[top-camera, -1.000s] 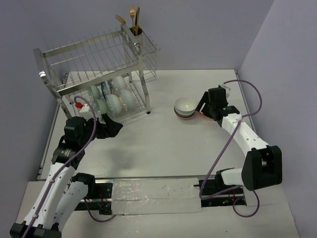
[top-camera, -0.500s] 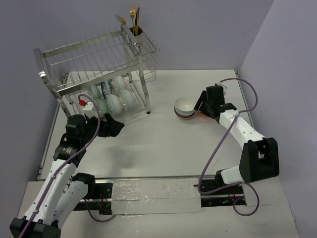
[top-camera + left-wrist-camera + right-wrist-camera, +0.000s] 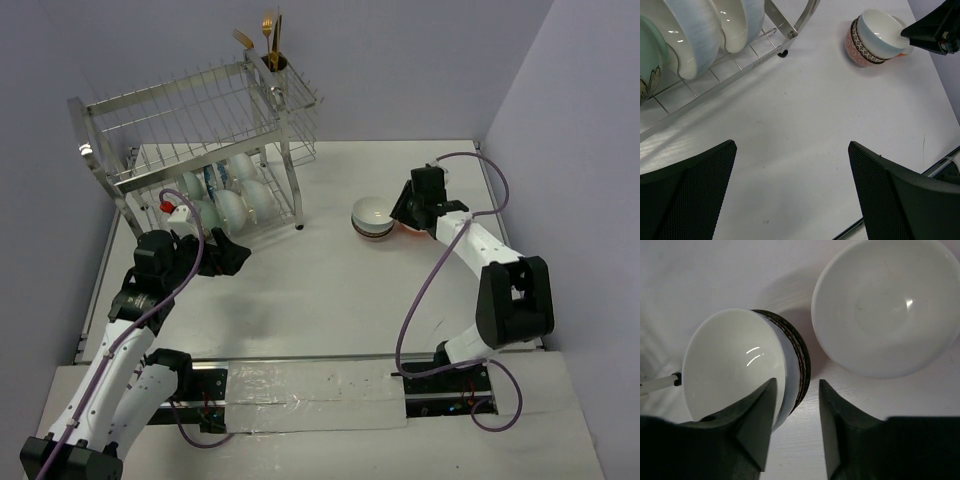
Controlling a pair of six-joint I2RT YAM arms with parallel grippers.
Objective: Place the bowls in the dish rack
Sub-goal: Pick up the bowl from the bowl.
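Note:
The silver wire dish rack (image 3: 190, 105) stands at the back left with several white and teal bowls (image 3: 232, 205) on edge in its lower tier; they also show in the left wrist view (image 3: 692, 35). A white bowl nested in a brown-patterned bowl (image 3: 372, 215) sits on the table at centre right, also in the left wrist view (image 3: 879, 36). My right gripper (image 3: 402, 215) is closing, and its fingers straddle that stack's rim (image 3: 740, 365), one inside and one outside. A second white bowl (image 3: 885, 305) lies beside it. My left gripper (image 3: 232, 255) is open and empty in front of the rack.
Gold utensils (image 3: 270, 40) stand in the rack's corner cup. An orange patch (image 3: 407, 228) shows under my right gripper beside the stack. The rack's front leg (image 3: 784, 51) stands on the table between my left gripper (image 3: 791, 150) and the bowl stack. Walls close in on the left and right.
My right gripper has shifted slightly toward the bowl stack, and its arm has swung back. My left gripper stayed still.

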